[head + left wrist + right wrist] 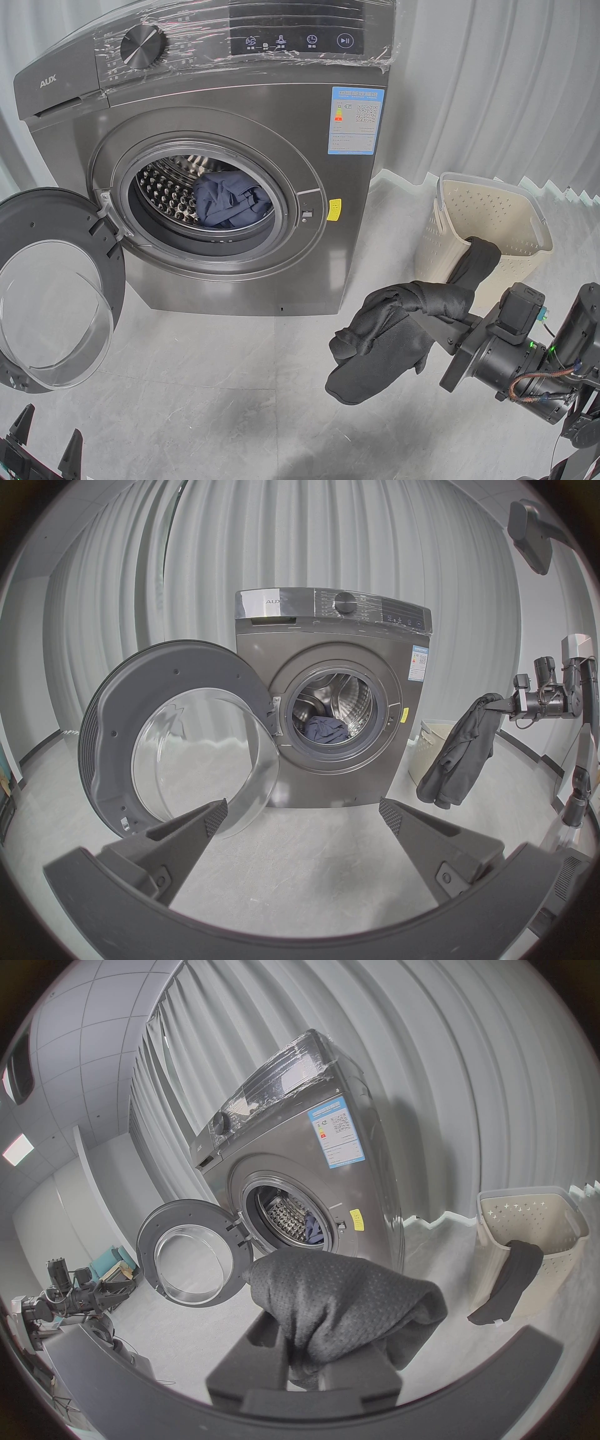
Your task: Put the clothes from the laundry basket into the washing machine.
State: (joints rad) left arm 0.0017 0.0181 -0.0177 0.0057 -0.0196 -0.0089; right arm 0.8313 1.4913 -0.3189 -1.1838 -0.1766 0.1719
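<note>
Head view, from the left: the left claw (49, 431) sits low at the near left corner, its two fingers spread wide with nothing between them. Beyond it the round door (56, 287) of the washing machine (250, 106) stands swung fully open to the left, its clear window facing the room. The drum opening is uncovered, and a blue garment (231, 199) lies inside on the drum's bottom. To the right of the machine, above the grey floor (206, 387), a dark garment (387, 337) hangs bunched from the right claw (306, 1360), whose fingers are pinched on a fold of the cloth; the rest droops below it, between the machine's near right corner and the basket. Farther right, the cream laundry basket (487, 212) stands tilted on the floor just beside the machine's right side, in front of the pale curtain (500, 81). A black garment (507, 1279) is draped over the basket's near rim, hanging down its outer wall, apart from the held one.
</note>
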